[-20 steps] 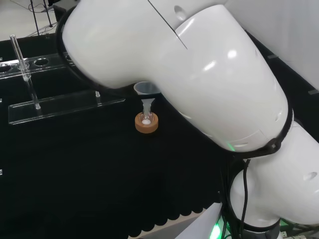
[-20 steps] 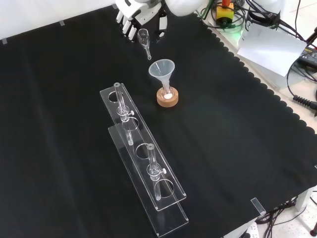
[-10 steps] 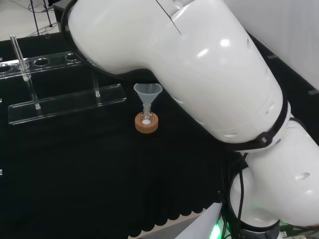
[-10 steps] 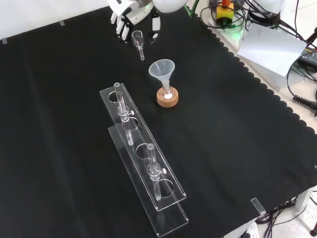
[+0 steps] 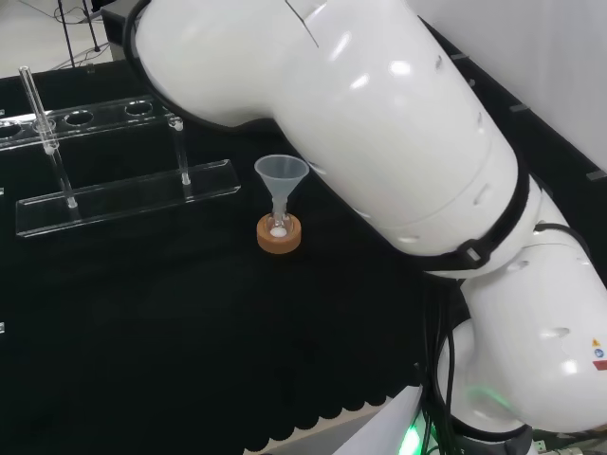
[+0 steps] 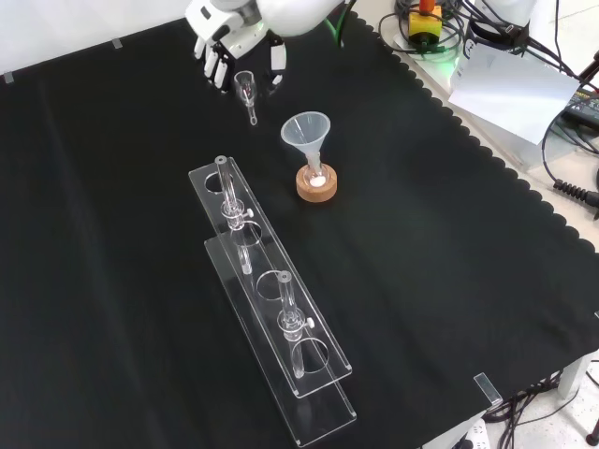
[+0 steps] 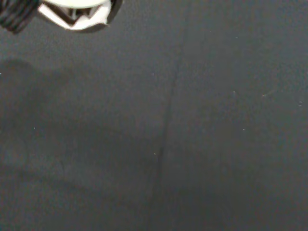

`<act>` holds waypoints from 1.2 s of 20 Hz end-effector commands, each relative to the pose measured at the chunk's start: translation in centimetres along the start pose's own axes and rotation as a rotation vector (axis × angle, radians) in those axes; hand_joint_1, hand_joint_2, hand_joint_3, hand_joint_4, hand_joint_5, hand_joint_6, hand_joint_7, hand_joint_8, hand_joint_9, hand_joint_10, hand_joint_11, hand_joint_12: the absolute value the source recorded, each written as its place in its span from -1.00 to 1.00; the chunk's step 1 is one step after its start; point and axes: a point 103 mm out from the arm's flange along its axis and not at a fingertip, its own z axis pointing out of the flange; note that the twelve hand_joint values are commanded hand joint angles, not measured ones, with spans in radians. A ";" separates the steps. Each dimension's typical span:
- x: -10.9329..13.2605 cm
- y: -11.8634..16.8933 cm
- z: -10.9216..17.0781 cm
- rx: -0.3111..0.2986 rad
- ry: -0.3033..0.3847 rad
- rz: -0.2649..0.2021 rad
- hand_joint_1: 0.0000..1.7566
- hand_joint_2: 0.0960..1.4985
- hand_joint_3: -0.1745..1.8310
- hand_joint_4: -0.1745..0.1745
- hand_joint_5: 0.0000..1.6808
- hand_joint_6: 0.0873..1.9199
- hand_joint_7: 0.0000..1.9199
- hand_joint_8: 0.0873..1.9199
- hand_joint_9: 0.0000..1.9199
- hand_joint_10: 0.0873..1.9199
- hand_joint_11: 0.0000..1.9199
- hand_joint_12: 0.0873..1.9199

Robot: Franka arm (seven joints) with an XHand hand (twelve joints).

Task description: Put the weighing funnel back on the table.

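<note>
- The hand (image 6: 234,33) grips the weighing funnel (image 6: 247,92). In the front view the small clear cup sits pinched between the curled fingers (image 6: 213,65) and the thumb (image 6: 278,58), and its stem points away from the palm.
- I cannot tell whether the stem's tip touches the black cloth (image 6: 112,187) of the bench. My reading is that the piece hangs just above it, so the step in hand is the set-down.
- The wrist view shows bare cloth below the palm, so the spot under the hand looks free to take the piece.
- To do it well, lower the hand straight down and tilt it so the weighing funnel's side meets the cloth, not the stem's tip. A thin stem would likely chip if it took the landing.
- Open the fingers and thumb only once the piece rests on the cloth, then lift straight up so nothing drags it. A round cup will probably roll a little.
- The big funnel (image 6: 306,131) on its cork ring (image 6: 316,185) stands near, beyond the thumb's side. The clear rack (image 6: 281,318) lies farther out past the fingertips. Keep any sideways drift away from both.
</note>
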 end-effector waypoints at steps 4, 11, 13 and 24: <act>1.1 4.7 3.1 -0.004 0.042 -0.063 0.24 -0.19 -0.06 1.00 0.34 -0.03 -0.26 -0.36 0.06 -0.69 -0.27 0.13; 1.7 6.8 6.2 0.023 0.126 -0.087 0.24 -0.19 -0.07 1.00 0.34 -0.03 -0.26 -0.36 0.05 -0.68 -0.27 0.13; 2.0 7.3 6.8 0.023 0.140 -0.093 0.24 -0.18 -0.07 1.00 0.34 -0.03 -0.26 -0.36 0.05 -0.68 -0.27 0.13; 3.1 9.2 9.6 0.016 0.166 -0.118 0.24 -0.18 -0.07 1.00 0.34 -0.02 -0.26 -0.36 0.05 -0.68 -0.26 0.13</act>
